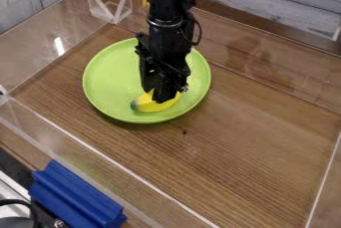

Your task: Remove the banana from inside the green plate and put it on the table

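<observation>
Banana (151, 104) sits inside the green plate (112, 106), clenched in the gripper (159, 92), its tip near the rim. The grasping step appears in hand; the next move calls for a lift over the rim toward the table (236, 149).

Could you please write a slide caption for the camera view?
The black gripper closed on the yellow banana, inside the green plate on the wooden table.

We see a black robot arm (170, 23) with angular, jointed segments, a dark gripper (160, 91) at its end (slim-fingered, we notice), and a thin black cable (200, 25) looping beside it.
</observation>
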Robot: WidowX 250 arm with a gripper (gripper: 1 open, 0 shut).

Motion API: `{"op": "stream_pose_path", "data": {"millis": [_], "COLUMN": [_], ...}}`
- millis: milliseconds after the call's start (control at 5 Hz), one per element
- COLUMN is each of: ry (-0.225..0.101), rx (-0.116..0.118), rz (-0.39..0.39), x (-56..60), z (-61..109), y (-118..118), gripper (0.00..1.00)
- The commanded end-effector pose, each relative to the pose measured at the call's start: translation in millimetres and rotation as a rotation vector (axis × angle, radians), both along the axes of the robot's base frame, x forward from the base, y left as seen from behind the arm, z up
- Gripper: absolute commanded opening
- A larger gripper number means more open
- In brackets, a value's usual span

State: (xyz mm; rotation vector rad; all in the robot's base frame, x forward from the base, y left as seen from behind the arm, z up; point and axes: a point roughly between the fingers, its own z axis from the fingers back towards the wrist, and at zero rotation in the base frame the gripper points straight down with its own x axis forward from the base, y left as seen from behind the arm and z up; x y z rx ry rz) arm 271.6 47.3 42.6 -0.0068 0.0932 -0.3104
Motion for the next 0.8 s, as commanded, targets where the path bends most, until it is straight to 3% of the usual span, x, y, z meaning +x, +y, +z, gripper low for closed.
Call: {"op": "stream_pose_path", "data": {"millis": [0, 600], "ry": [-0.029, -0.027], "rx": [0.009, 0.01], "rz": [0.013, 0.02], "x": [4.8, 7.9], "z": [12.5, 23.3], "y": [6, 11], "gripper": [0.0, 0.0]}}
